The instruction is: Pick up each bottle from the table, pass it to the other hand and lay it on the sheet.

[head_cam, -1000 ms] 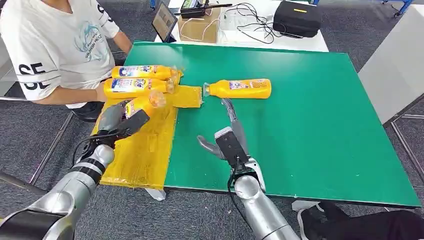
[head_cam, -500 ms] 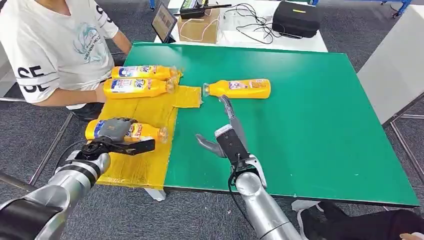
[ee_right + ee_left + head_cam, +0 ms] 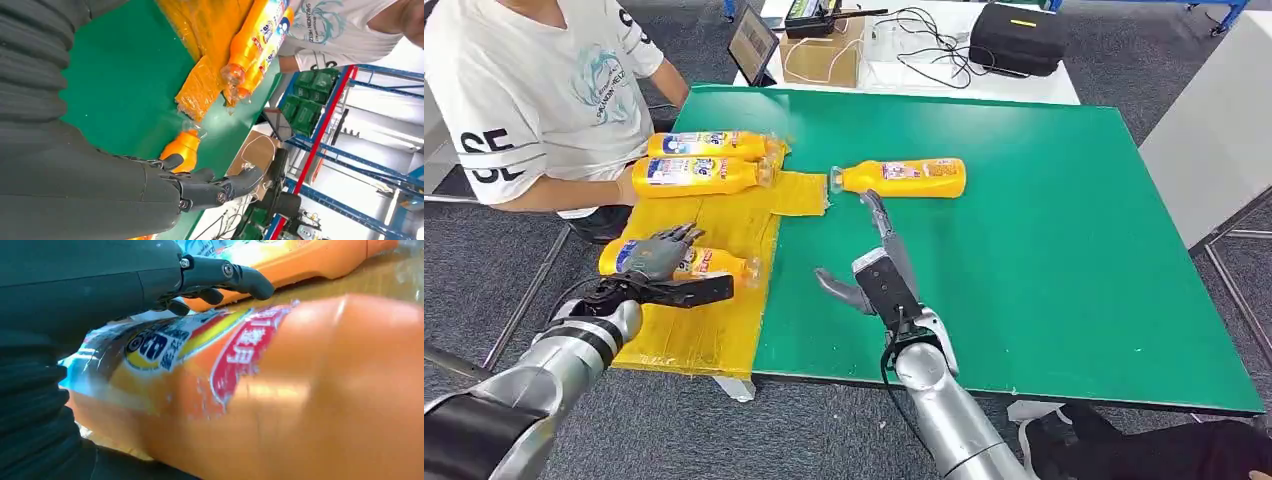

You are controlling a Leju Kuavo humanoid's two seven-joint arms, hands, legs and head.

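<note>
Judging by how things lie, the task is taken to be well past its middle. Two bottles (image 3: 709, 145) (image 3: 694, 175) are seen lying side by side at the far end of the yellow sheet (image 3: 714, 310), close to a seated person (image 3: 534, 90), and are counted as delivered. A third bottle (image 3: 686, 262) lies on its side nearer the robot, on the sheet, with the left hand (image 3: 656, 258) draped over its labelled middle; in the left wrist view the dark fingers (image 3: 225, 277) are shown curved over the label. That grip is already slackening, so this bottle is judged laid down and being let go.

One bottle (image 3: 902, 177) is left on the green tabletop (image 3: 1044, 240), just off the sheet's far corner, its cap toward the sheet. The right hand (image 3: 879, 270) is held open and empty, fingers stretched toward that bottle but short of it. What remains, by this reading, is one more pickup, handover and laying down.
</note>
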